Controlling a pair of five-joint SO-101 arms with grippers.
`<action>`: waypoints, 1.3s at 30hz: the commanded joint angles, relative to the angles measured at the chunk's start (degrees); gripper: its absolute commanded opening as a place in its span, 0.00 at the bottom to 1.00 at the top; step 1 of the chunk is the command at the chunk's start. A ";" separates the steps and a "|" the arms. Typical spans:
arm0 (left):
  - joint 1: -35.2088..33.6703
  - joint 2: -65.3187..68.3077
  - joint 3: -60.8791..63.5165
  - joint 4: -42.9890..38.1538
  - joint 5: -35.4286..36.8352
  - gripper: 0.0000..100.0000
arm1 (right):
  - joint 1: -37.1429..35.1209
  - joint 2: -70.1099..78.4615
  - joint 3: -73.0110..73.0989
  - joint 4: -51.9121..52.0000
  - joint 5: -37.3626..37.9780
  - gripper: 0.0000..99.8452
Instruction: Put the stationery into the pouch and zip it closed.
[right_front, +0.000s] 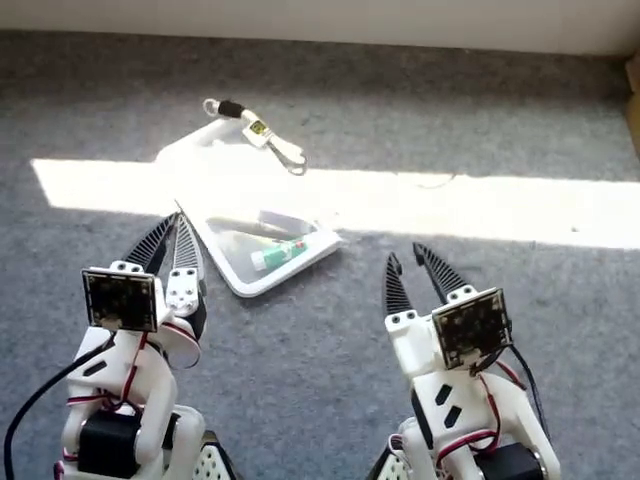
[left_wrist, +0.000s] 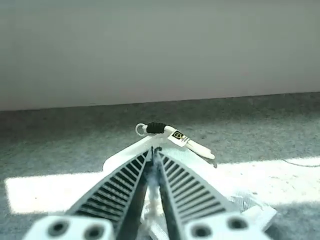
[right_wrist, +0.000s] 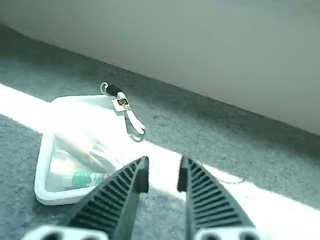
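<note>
The pouch (right_front: 243, 287) is lying on the grey carpet (right_front: 320, 390), with the left gripper (right_front: 178, 218) in the air. The fingers of this gripper are brought almost together. It cannot be told whether the pouch edge or a zip pull is pinched between them.

The right gripper (right_front: 405, 253) is held with a moderate gap and with nothing in it. The pouch is well apart from it, off to its side.

Inside the pouch a green and white tube (right_front: 278, 255) and a pale stick (right_wrist: 80, 147) are seen, so the filling is judged to be done. A strap (right_front: 262, 135) is attached at the end far from both grippers. The zip line cannot be made out, so the closing is judged to be still left.
</note>
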 joint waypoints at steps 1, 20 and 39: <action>-0.57 -0.40 -5.49 -1.23 0.70 0.01 | -0.48 -0.04 -1.19 -1.54 3.25 0.01; 2.24 -0.40 0.66 -2.90 0.62 0.01 | 1.45 -0.13 1.01 10.95 -16.53 0.01; 0.13 -0.22 24.22 3.52 0.35 0.01 | 11.65 -0.13 27.82 10.42 -21.89 0.01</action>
